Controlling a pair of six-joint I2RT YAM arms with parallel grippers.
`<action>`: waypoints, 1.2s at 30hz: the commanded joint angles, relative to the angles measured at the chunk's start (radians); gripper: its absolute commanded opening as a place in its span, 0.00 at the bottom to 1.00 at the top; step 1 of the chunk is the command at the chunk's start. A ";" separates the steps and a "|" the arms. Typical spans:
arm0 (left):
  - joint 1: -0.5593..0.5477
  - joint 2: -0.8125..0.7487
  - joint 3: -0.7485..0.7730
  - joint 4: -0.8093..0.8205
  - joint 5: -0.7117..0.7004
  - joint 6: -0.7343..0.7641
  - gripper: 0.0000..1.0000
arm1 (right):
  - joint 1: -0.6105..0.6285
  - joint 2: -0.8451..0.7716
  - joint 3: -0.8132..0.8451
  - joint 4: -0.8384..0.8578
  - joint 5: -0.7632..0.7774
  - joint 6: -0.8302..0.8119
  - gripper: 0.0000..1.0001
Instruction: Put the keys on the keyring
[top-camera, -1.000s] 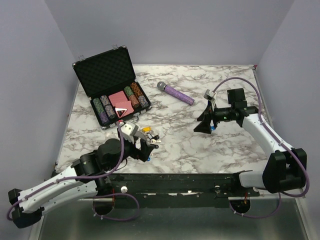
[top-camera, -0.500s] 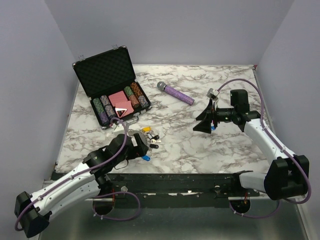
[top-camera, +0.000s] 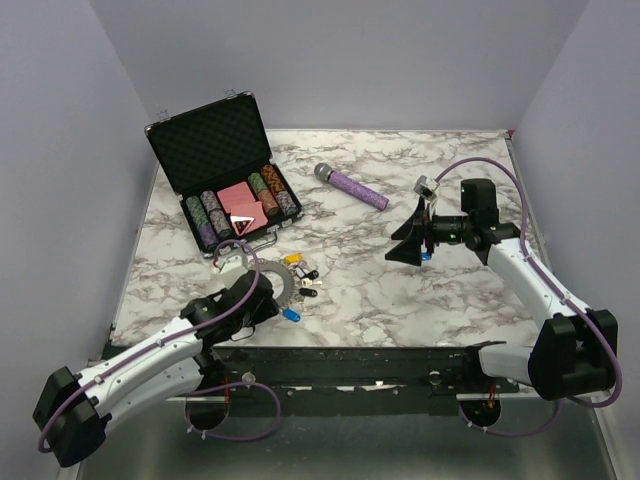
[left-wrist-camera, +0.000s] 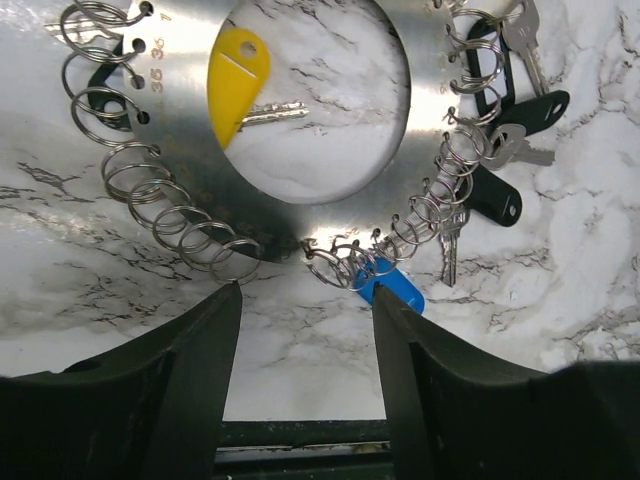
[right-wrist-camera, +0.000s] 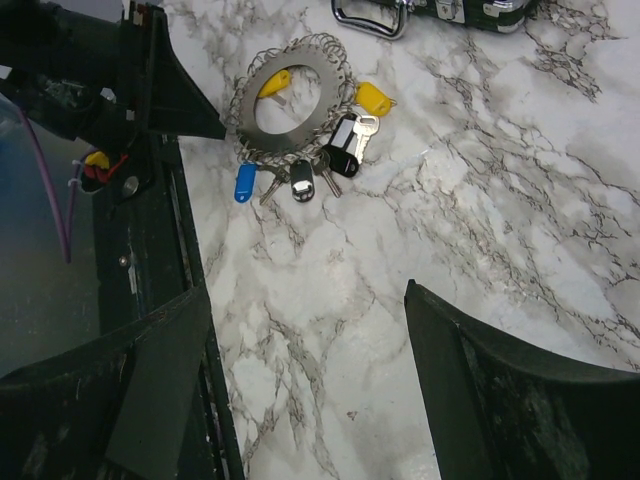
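1. Now flat on the surface (top-camera: 400, 290): keyring (left-wrist-camera: 190, 170), edged with small split loops.
2. Yellow key (left-wrist-camera: 235, 75) within the keyring's hole; blue key (left-wrist-camera: 395, 288) and black keys (left-wrist-camera: 520, 110) at its outer rim, among the loops.
3. Left fingers (left-wrist-camera: 190, 380) spread wide just beside the keyring's blue-key side, gripping nothing.
4. Right fingers (right-wrist-camera: 480, 400) likewise spread wide and empty, well apart from the keyring.

The keyring (left-wrist-camera: 195, 150) runs off the left wrist view's top edge. From above, the left arm (top-camera: 225, 310) covers part of it, and the keys (top-camera: 303, 277) are too small to count.
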 joint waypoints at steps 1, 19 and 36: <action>0.007 0.006 0.025 -0.075 -0.089 -0.049 0.60 | -0.003 -0.006 -0.019 0.026 0.008 0.013 0.86; 0.009 0.006 -0.029 -0.035 -0.089 -0.006 0.57 | -0.003 0.002 -0.024 0.029 0.002 0.013 0.86; 0.012 0.062 -0.047 0.014 -0.089 0.005 0.49 | -0.005 0.005 -0.025 0.029 -0.003 0.011 0.86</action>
